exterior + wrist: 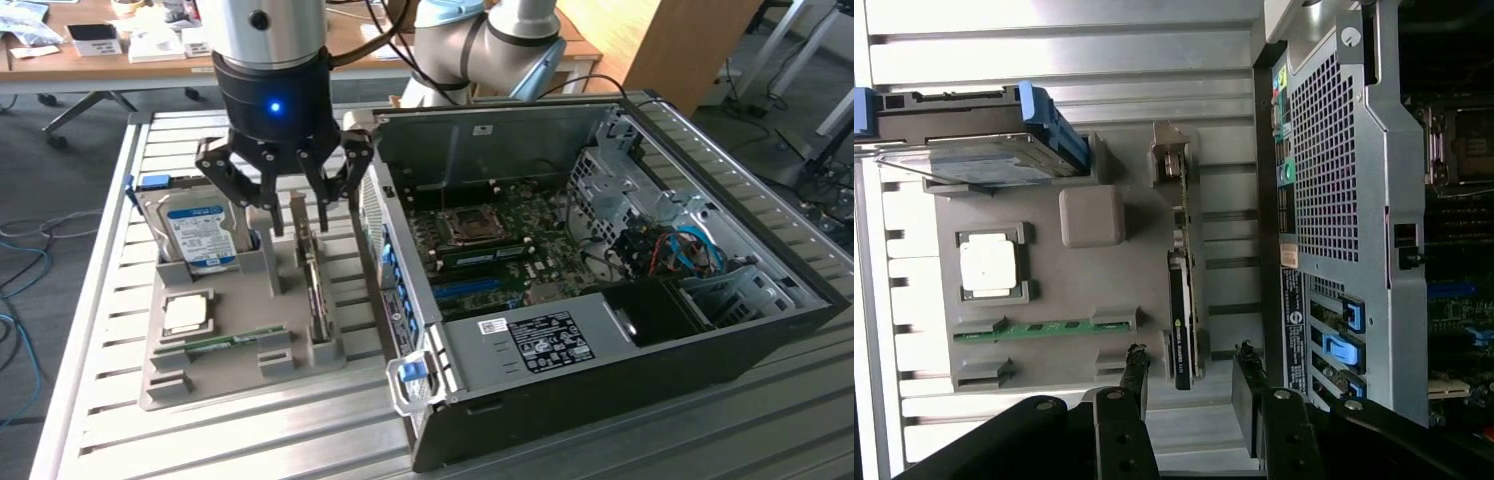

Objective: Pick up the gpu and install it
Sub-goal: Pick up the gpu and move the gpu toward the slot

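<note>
Finding: the hand [304,205] hangs over the grey tray [254,300] on the table [267,440], jaws spread wide and gripping nothing. The gpu [315,275] stands on edge in a slot along the tray's side nearest the open computer case [641,350], not yet lifted. Its long axis runs parallel to the case's side wall. In the wrist view the card [1179,290] shows as a thin strip, with the silvery bracket [1169,150] at the end away from the fingers [1137,365]. The darker end lies in line with the gap between the two fingers, one to each side of the card's flat faces. The hand is directly above the card and apart from it, and no contact is visible. Judged from this, the opening is set across the card's thin dimension, so the approach is downward. The hard drive [200,235] stands in its own slot, apart from the gpu.
</note>
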Controlling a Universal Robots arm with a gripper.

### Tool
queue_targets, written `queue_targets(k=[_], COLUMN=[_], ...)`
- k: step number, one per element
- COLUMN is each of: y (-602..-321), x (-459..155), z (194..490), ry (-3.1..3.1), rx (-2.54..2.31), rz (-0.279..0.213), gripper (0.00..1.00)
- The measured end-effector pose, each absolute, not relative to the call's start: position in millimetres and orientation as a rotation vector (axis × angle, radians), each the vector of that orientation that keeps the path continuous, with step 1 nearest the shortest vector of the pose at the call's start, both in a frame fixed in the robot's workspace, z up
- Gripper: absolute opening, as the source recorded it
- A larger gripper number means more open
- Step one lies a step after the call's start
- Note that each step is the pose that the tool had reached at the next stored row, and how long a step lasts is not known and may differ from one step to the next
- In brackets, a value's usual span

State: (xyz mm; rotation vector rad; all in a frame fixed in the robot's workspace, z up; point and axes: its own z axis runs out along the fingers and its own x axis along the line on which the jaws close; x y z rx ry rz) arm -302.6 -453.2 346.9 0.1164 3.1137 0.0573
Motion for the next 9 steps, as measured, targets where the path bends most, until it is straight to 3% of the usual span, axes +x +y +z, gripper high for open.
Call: queue_targets(k=[9], y=[-453.2], x=[-302.6], z=[337.1], ry=[3.114], rx=[0.116], rz=[0.057], gripper=[0.47])
